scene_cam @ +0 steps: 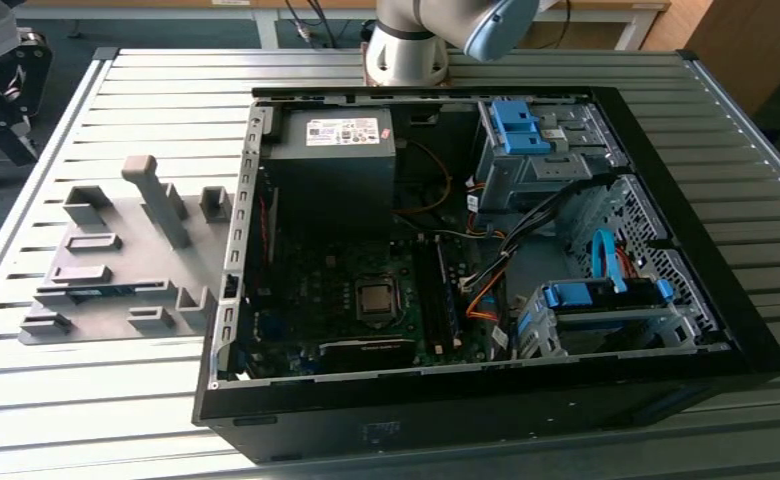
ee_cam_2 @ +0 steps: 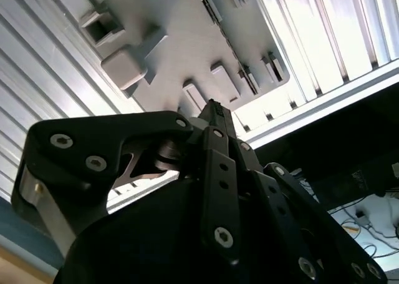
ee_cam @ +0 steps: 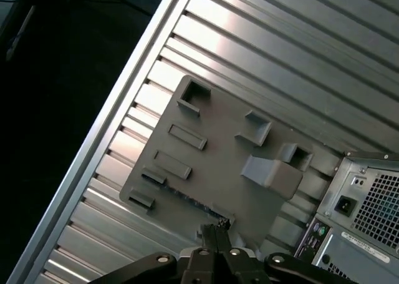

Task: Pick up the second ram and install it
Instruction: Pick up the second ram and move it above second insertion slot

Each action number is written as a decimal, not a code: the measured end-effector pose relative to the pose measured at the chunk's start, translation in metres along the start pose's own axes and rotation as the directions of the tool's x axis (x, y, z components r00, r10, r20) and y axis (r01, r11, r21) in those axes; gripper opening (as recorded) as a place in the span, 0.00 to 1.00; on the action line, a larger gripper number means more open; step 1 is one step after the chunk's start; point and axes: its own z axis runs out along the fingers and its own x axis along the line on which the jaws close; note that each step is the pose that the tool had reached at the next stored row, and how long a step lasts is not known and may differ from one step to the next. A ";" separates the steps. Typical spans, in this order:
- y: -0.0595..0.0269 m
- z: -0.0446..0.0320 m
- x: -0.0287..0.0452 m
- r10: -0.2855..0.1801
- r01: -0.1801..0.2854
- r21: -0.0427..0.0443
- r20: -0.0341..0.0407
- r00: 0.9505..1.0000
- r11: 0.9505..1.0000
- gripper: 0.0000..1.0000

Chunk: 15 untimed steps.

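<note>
The second ram (scene_cam: 107, 290) is a thin blue-green stick standing on edge in a slot of the grey fixture plate (scene_cam: 137, 250), on the exterior view's left of the computer case. In the first wrist view the second ram (ee_cam: 194, 203) is a dark strip along the plate's edge. My gripper (ee_cam: 215, 235) hangs well above the plate, its tips close to the stick's end in that view. The fingers (ee_cam_2: 215, 118) are pressed together with nothing between them. The fixture plate (ee_cam_2: 181, 40) lies beyond them in the second wrist view.
The open black computer case (scene_cam: 710, 300) lies on the slatted metal table (scene_cam: 163, 90). Inside it are a motherboard with a darker stick (scene_cam: 441, 300) seated in a slot, a power supply (scene_cam: 330, 160), cables and blue drive-bay clips (scene_cam: 517, 125). The arm's base (scene_cam: 406, 50) stands behind the case.
</note>
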 end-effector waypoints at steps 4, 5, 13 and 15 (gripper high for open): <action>0.0000 0.0005 0.0001 -0.107 0.107 0.013 -0.013 0.994 0.994 0.11; 0.0000 0.0006 0.0001 -0.124 0.124 0.012 -0.014 0.992 0.992 0.11; 0.0001 0.0013 0.0003 -0.237 0.238 0.009 -0.017 0.971 0.971 0.11; 0.0001 0.0014 0.0002 -0.237 0.238 0.009 -0.017 0.971 0.971 0.11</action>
